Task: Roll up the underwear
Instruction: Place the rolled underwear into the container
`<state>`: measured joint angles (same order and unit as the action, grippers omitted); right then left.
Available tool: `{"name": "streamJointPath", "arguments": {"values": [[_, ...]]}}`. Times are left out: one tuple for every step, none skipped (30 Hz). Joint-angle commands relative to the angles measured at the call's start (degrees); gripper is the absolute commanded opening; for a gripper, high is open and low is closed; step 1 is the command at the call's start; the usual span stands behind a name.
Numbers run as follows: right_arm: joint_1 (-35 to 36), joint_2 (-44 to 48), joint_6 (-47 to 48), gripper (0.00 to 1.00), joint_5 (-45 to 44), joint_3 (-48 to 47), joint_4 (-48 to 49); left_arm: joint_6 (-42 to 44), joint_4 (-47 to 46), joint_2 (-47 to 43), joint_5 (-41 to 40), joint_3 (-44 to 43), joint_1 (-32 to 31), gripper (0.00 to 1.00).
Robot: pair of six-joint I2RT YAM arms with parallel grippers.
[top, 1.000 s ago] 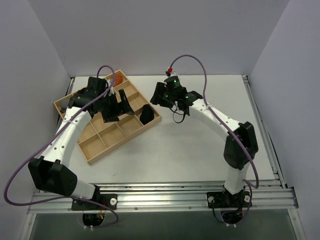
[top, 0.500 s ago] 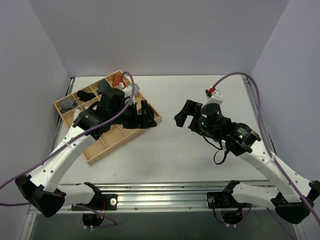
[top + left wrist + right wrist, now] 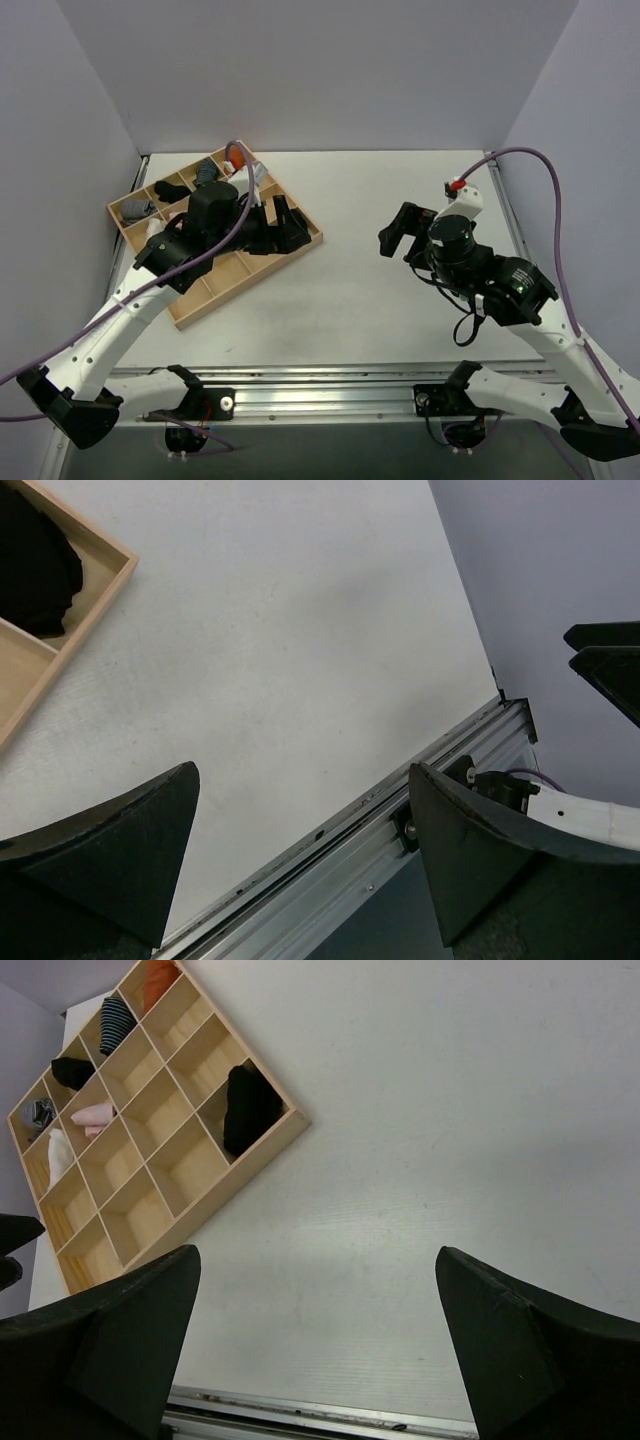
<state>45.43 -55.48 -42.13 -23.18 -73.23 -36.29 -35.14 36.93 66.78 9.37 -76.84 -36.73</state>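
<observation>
**Black underwear stowed in the tray's corner compartment; both grippers empty**

Tucked into one corner compartment of the light wooden grid tray (image 3: 130, 1215), the corner nearest the table's middle: the plain black soft fabric underwear (image 3: 250, 1108). Fills that compartment nearly wall to wall. Rolled or merely bunched: cannot tell. Shows again at the top-left edge of the left wrist view, just inside the tray's wooden corner.

Held in the two rows of compartments nearest the tray's far side, one to a compartment: an orange bundle (image 3: 158, 978), a dark striped bundle (image 3: 118, 1022), a small black bundle (image 3: 72, 1072), a pink bundle (image 3: 95, 1113), a cream bundle (image 3: 58, 1155) and a grey bundle (image 3: 38, 1112). All apart from the underwear, with bare compartments between.

Left gripper (image 3: 302, 775): spread wide, nothing between its fingers. Looks down on bare white tabletop (image 3: 280, 630) and the aluminium edge rail (image 3: 340, 865). Not touching the underwear, which lies off to one side of its fingers. In the top view, hangs over the tray's right-hand corner and hides much of that part.

Right gripper (image 3: 318, 1255): likewise spread and empty. Held above bare tabletop, well apart from the tray on the table's right side, and turned towards the tray, so that the whole grid shows in its wrist view.
</observation>
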Motion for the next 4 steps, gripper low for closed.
{"name": "streamJointPath", "arguments": {"values": [[0.3, 0.5, 2.4, 1.00, -2.0, -2.2, -0.5, -0.5, -3.6, -1.3, -1.5, -0.1, -0.5, 0.94], [0.3, 0.5, 2.9, 1.00, -1.7, -2.1, -0.3, -0.5, -3.6, -1.4, -1.6, -0.2, -0.6, 0.94], [0.3, 0.6, 3.2, 1.00, -1.3, -1.7, 0.8, -0.3, -3.6, -1.3, -1.8, -0.2, -0.6, 0.94], [0.3, 1.0, 3.5, 1.00, -0.9, -1.7, 1.4, -0.3, -3.3, -1.2, -1.9, -0.3, -0.6, 0.94]]}}
